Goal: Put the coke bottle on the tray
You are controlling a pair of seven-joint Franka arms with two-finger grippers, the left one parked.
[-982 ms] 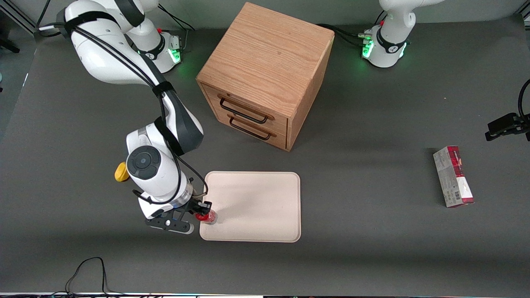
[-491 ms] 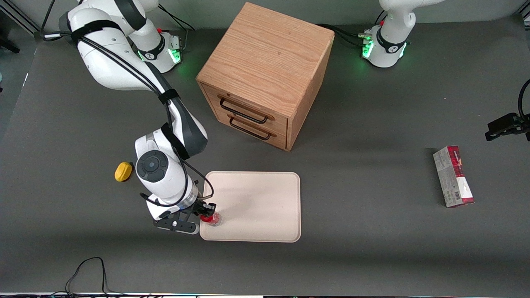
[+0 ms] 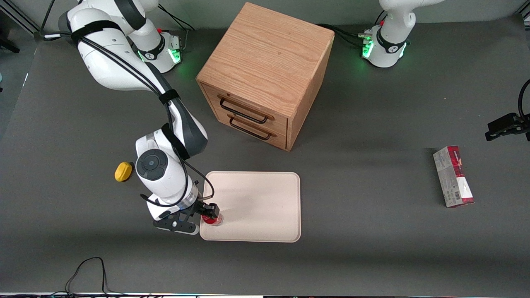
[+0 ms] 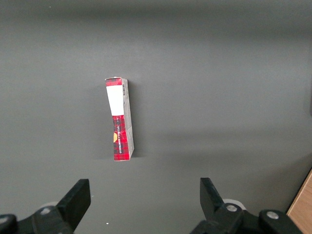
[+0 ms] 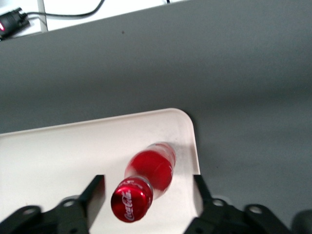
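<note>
Dark grey table (image 3: 372, 231); oak drawer cabinet (image 3: 265, 62) on it.

Glossy plastic coke bottle (image 5: 148, 176), matt smooth tray (image 3: 265, 194), grained wooden cabinet (image 3: 265, 62)

From the front we lose most of the small slim red coke bottle (image 3: 213, 219) under the right arm's black two-finger gripper (image 3: 209, 213). In the wrist view, the flat cream-beige tray (image 5: 58, 146) runs off the frame edge, and the gripper's fingers (image 5: 92, 190) are cropped.
</note>
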